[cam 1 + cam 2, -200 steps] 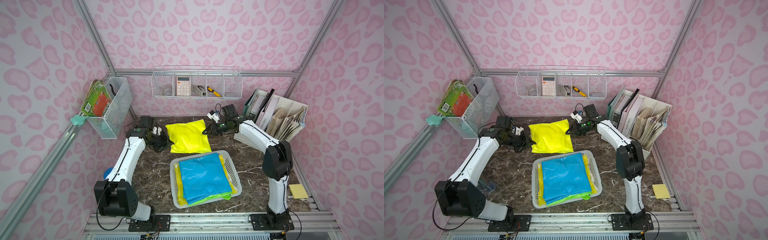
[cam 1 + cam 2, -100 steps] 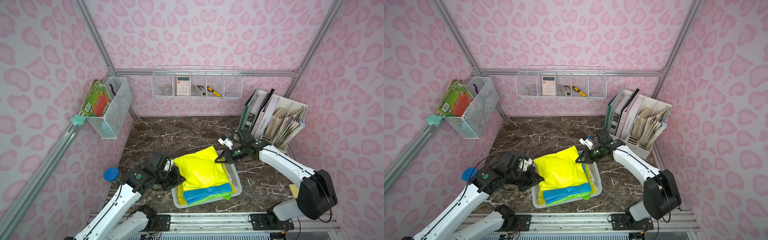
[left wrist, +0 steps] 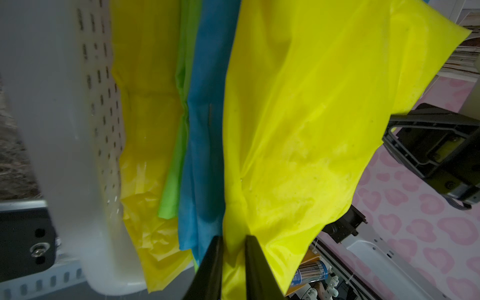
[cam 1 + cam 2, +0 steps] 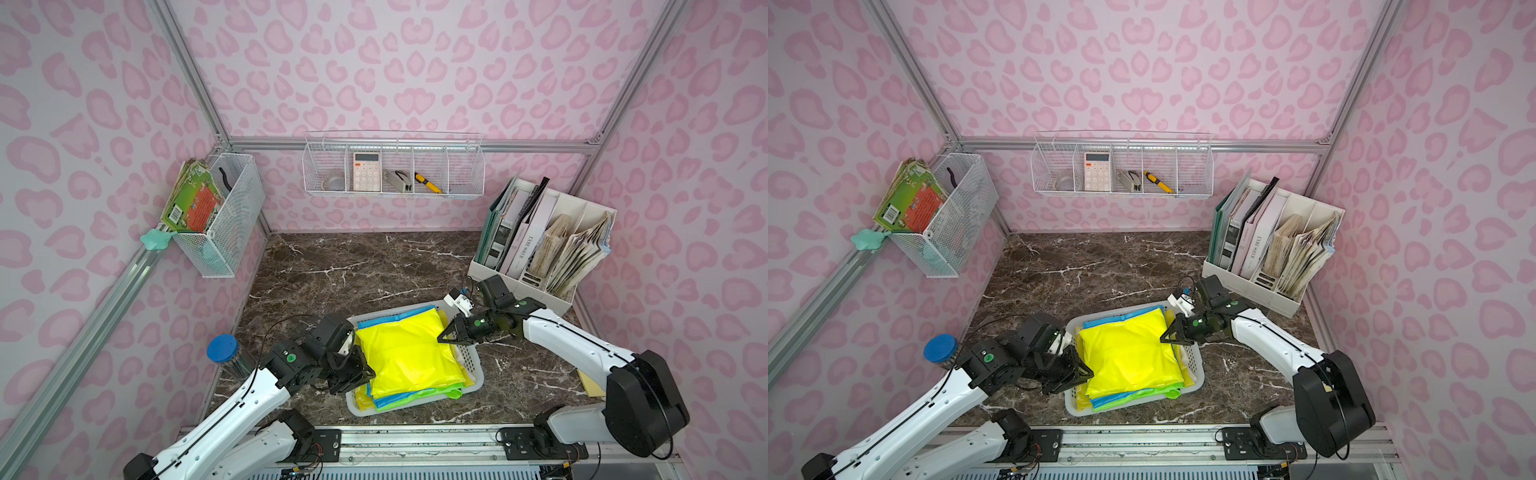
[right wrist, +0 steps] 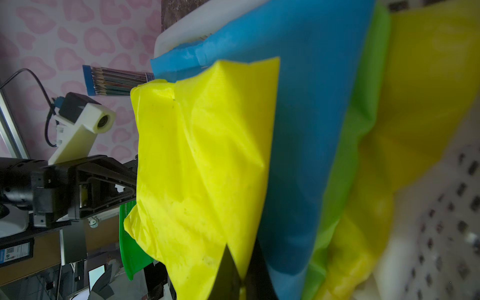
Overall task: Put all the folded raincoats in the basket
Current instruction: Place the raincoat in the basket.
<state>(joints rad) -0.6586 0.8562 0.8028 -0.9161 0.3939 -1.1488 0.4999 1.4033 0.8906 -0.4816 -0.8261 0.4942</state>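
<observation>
Yellow raincoat (image 4: 405, 353), folded flat, lying on top of the stack inside the white perforated basket (image 4: 471, 361) at the near middle of the marble table (image 4: 353, 266). Beneath it you can see a blue layer (image 3: 205, 130), a green layer (image 3: 179, 155) and a duller yellow layer (image 3: 145, 117), all within the basket walls.

Note the right gripper (image 4: 442, 337) at the raincoat's far right corner. In its wrist view the two black fingers are pressed together on the fabric's edge, so it is holding the raincoat.

Note the left gripper (image 4: 362, 371) at the near left edge. In its wrist view the fingers stand a narrow gap apart with yellow fabric between them; whether they pinch it or not you cannot tell.

Judged against the task, the carrying and placing appear done: in both top views the raincoat rests in the basket on top of the other layers. What is left, by this reading, is for you to release both edges and lift the arms clear without dragging the fabric out or unfolding it.
</observation>
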